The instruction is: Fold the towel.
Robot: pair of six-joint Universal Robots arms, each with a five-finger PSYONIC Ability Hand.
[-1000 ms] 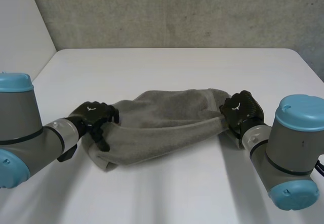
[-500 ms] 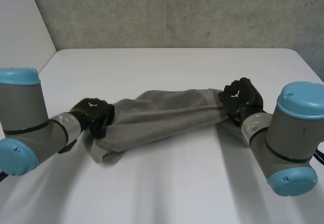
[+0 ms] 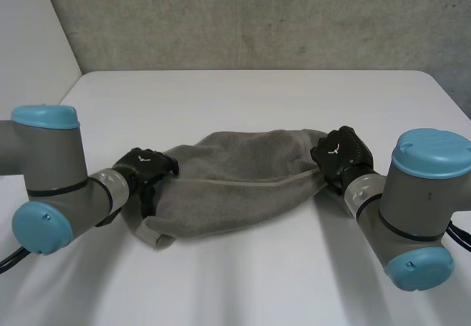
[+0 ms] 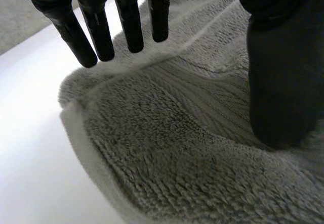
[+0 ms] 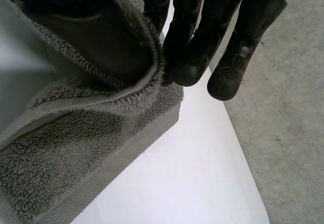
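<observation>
The towel, grey terry, is stretched between the two hands. Its long axis runs across the table from side to side. It is slightly skewed: the left end sits nearer the robot, and the right end points farther back. It lies in the near half of the table, its middle sagging onto the surface.

The left hand holds the left end. In its wrist view the straight fingers lie along one side of the cloth and the thumb presses into the other, so the towel is pinched between them. The right hand holds the right end. There the towel's edge wraps over its thumb and its fingers close against it.

Half a second ago the towel was pulled into a narrower, tighter band. Now the hands stand a little closer together and the cloth has slackened and spread, with its near edge bulging toward the robot. The left arm's elbow has swung inward.

The table is white and smooth, with rounded far corners. Behind it is a rough grey wall, with a plain white panel at the left.
</observation>
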